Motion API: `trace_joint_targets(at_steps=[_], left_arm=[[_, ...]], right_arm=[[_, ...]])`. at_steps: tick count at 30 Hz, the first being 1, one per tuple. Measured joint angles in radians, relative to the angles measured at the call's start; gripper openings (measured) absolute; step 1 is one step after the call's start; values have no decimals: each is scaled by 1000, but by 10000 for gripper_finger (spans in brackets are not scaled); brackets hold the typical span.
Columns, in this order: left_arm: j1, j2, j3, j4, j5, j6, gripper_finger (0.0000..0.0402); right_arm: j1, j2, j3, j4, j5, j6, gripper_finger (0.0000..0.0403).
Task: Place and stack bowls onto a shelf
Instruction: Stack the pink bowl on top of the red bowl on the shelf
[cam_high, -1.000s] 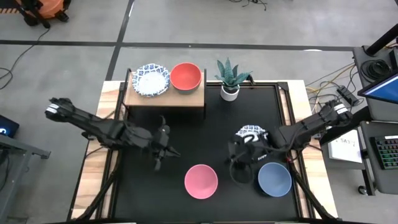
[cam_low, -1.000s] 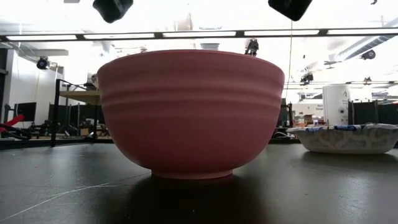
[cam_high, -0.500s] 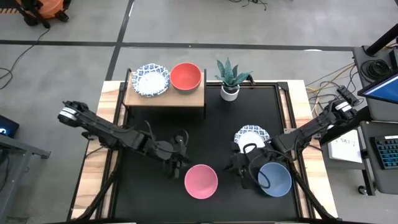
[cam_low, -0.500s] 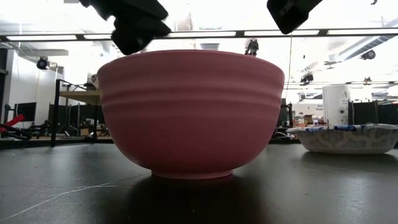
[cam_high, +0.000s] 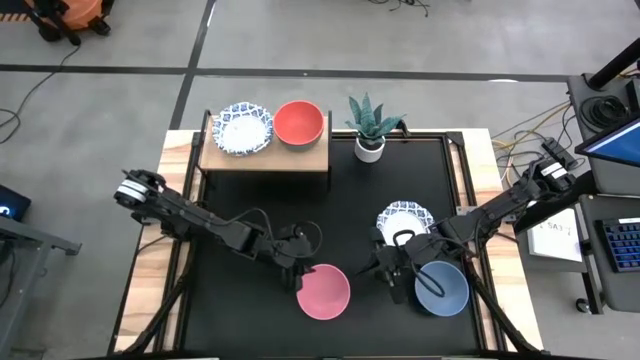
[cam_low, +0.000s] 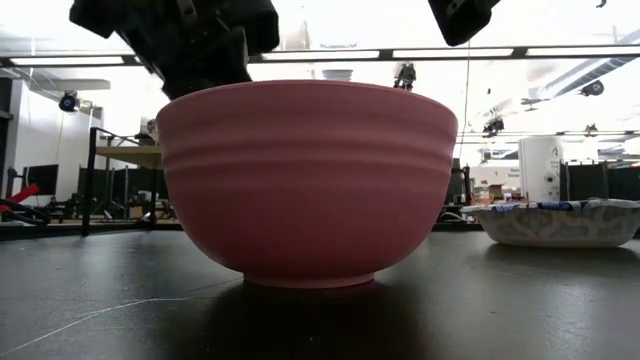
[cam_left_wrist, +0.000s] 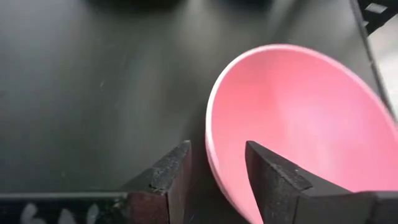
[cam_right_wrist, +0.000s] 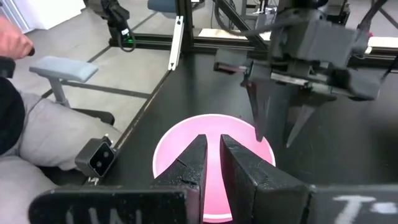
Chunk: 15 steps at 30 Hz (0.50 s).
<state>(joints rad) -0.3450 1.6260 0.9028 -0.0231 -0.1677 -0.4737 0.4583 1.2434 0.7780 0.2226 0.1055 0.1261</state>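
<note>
Black tabletop underneath, grey floor all round, ceiling lights glaring in the low view. Left gripper down at the back-left rim of the pink bowl, jaws spread, one finger outside the wall and the other inside, rim running between them; no squeeze on the wall to be seen in the left wrist view. Seen from the right wrist too, that gripper with both pointed fingers aimed straight down at the bowl's far rim. Pink bowl upright, mouth up, flat on its foot near the front edge of the table, round, so no long axis to call.

Right gripper just beside the grey-blue bowl on its left side, between the two plain bowls, jaws drawn nearly together with only a thin slit showing between the fingers, holding nothing visible.

Patterned white bowl on the table behind the right gripper, upright. Shelf at the back left, carrying another patterned bowl and the red bowl side by side, both mouth up. Small potted plant just right of the shelf. Person's hand and a dark sleeve off the table, beside a chair armrest.
</note>
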Motion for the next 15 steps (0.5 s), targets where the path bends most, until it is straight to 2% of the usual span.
trace_joint_targets(at_steps=[9, 12, 15], left_arm=[[0, 55, 0, 3, -6, -28, 111], [0, 58, 0, 4, -6, -38, 81], [0, 57, 0, 5, -7, -51, 34]], right_arm=[[0, 0, 0, 0, 0, 3, 33], [0, 0, 0, 1, 0, 3, 34], [0, 0, 0, 0, 0, 3, 34]])
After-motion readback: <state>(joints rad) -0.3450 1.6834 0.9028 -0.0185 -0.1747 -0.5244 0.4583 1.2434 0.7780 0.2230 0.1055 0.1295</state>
